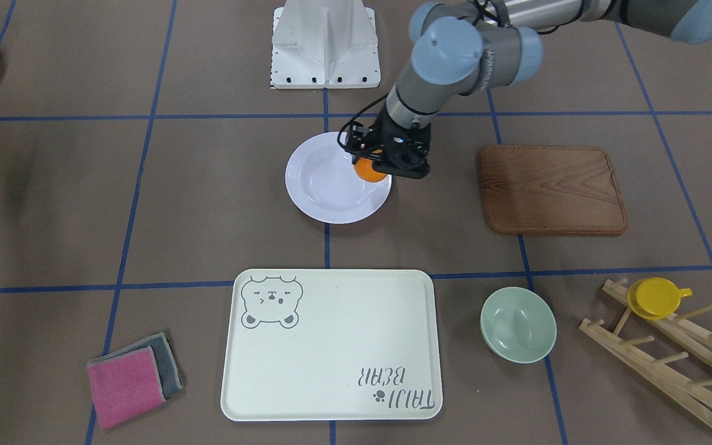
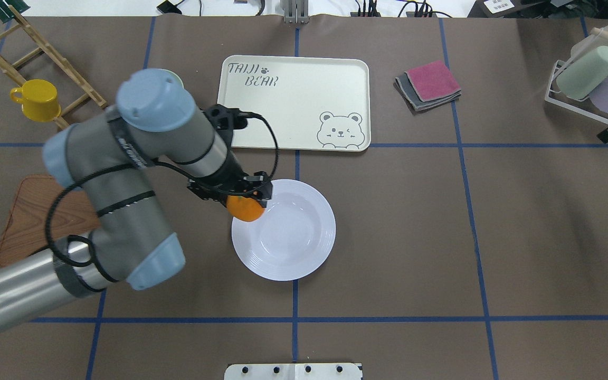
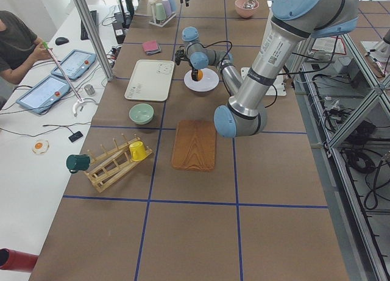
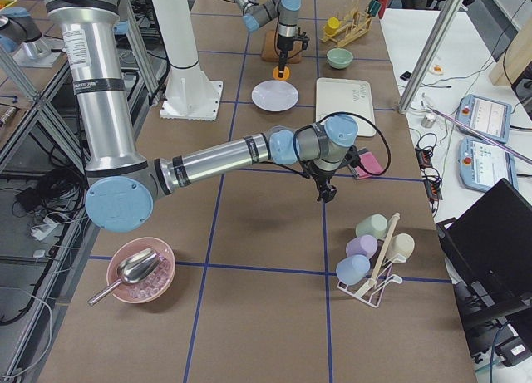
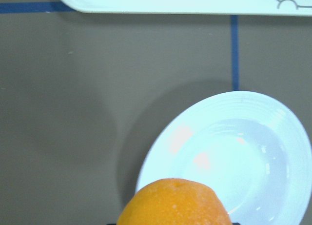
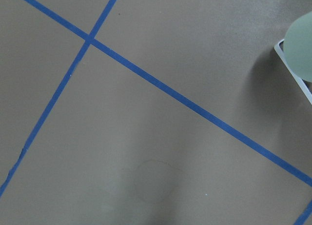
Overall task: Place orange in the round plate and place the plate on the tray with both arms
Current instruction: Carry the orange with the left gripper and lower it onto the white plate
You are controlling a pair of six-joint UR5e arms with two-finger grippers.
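Orange is the colour I am clamping on right now: my left gripper [image 2: 236, 194] is closing its jaws around the orange [image 2: 246, 209] and holding it at the upper-left rim of the round plate [image 2: 288, 258], just left of centre in the overhead view. In my left wrist view the fruit is filling the bottom centre, while the plate's white hollow is lying off to the lower right. From that I am judging that I am hanging over the plate's edge rather than over its middle. Whether the fruit is touching the rim I cannot tell.

So I am reckoning the first step as underway but not done, since the orange is at the plate but not yet let go inside it. The tray [image 2: 293, 105] is sitting in the upper middle of the overhead frame, across a blue tape line [image 2: 415, 145] from the plate. The plate is resting on the brown table cover [image 2: 415, 237], not on the tray.

My right gripper [image 4: 323, 193] is hanging near the centre of the exterior right view, well apart from the plate. The left and overhead views are showing it too, and its jaws are standing wide open.

What is remaining, as I judge it, is easing toward the plate's hollow, releasing the fruit, then taking the plate with both arms and carrying it onto the tray.
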